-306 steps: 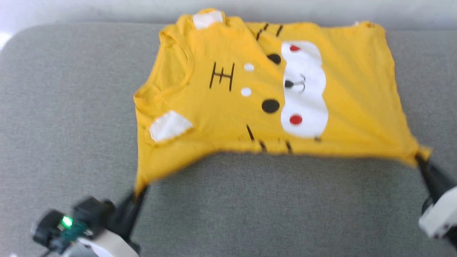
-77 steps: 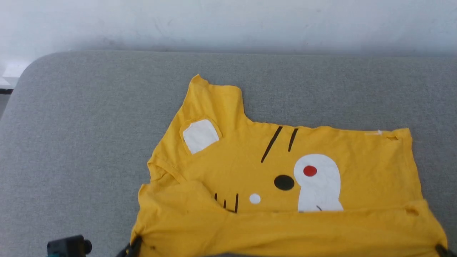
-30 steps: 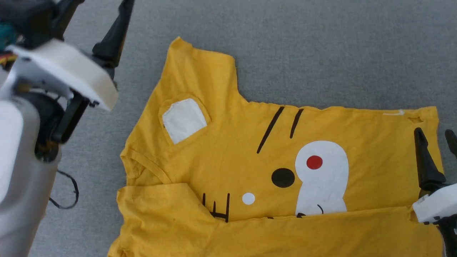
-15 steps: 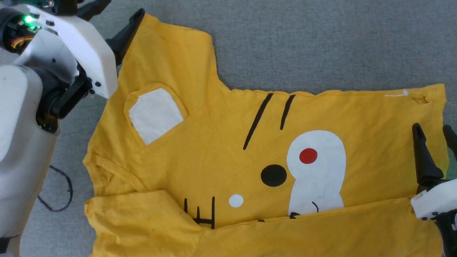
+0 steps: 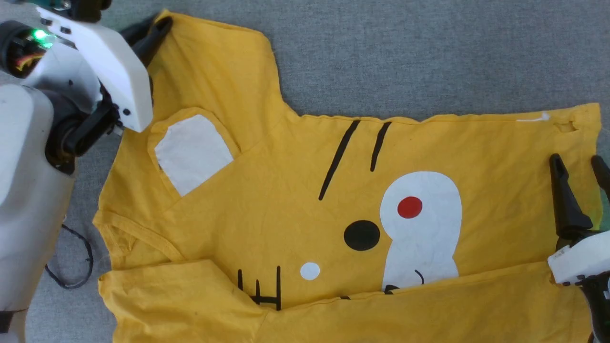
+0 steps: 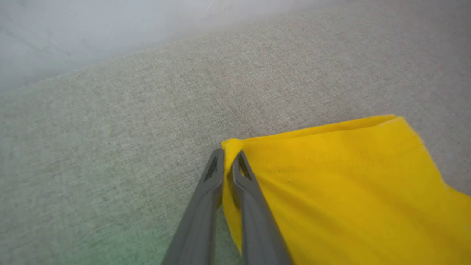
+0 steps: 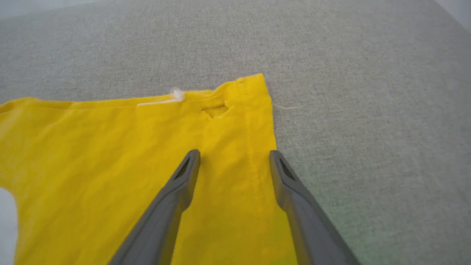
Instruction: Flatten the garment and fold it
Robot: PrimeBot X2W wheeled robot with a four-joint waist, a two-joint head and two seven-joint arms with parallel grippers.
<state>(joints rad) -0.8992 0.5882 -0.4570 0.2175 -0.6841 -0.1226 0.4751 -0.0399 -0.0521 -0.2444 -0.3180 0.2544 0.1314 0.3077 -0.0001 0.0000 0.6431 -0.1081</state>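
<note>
**Sleeve pinch may slip**

Shirt lies print-up on the cushion, near edge folded. Left claw nips its sleeve tip at 11 o'clock; right claw gapes over the hem at 3. A one-sided pull could slip that nip, skewing the fold.

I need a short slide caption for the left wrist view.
Left claw pinches a corner of the yellow T-shirt on the grey fabric surface.

The left arm is showing a pale grey forearm and a white wrist cover with dark screws. A green light is glowing beside orange wires, with a black cable looping below. The left tool and right tool are tapering into long dark fingers.
</note>
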